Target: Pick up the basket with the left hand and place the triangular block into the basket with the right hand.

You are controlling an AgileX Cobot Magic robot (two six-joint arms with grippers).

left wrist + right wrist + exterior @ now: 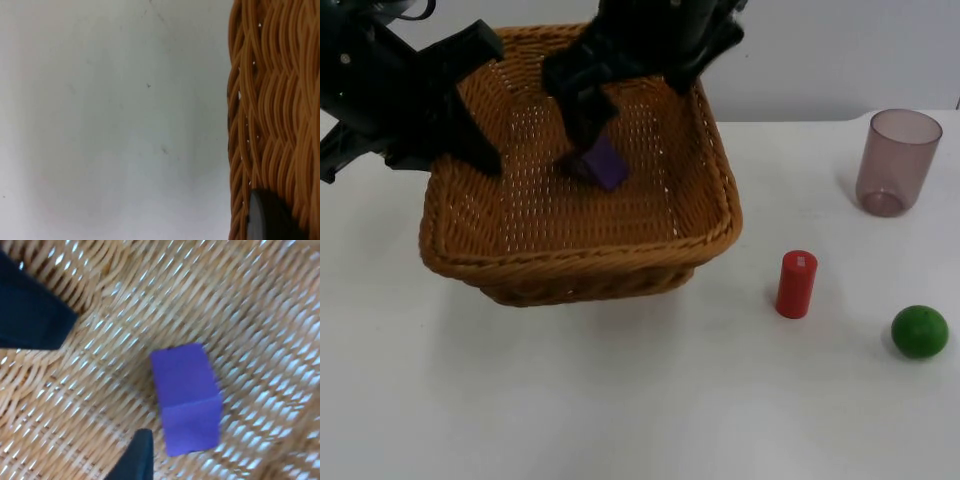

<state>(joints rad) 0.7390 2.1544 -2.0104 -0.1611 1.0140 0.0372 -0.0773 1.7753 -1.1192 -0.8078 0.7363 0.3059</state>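
The woven brown basket (582, 262) sits at the table's left centre, its left side raised a little above the table. My left gripper (470, 135) is shut on the basket's left rim; the left wrist view has the wicker wall (272, 100) close beside a black fingertip (265, 220). A purple triangular block (605, 163) lies on the basket floor. Just above it, inside the basket, my right gripper (588, 125) is open. In the right wrist view the block (187, 397) rests free on the weave (250, 305), beside the right gripper (102, 385) and touching neither finger.
A red cylinder (797, 284) stands to the right of the basket. Near the right edge lies a green ball (920, 331). Behind them, close to the wall, stands a translucent purple cup (898, 160). White table lies in front of the basket.
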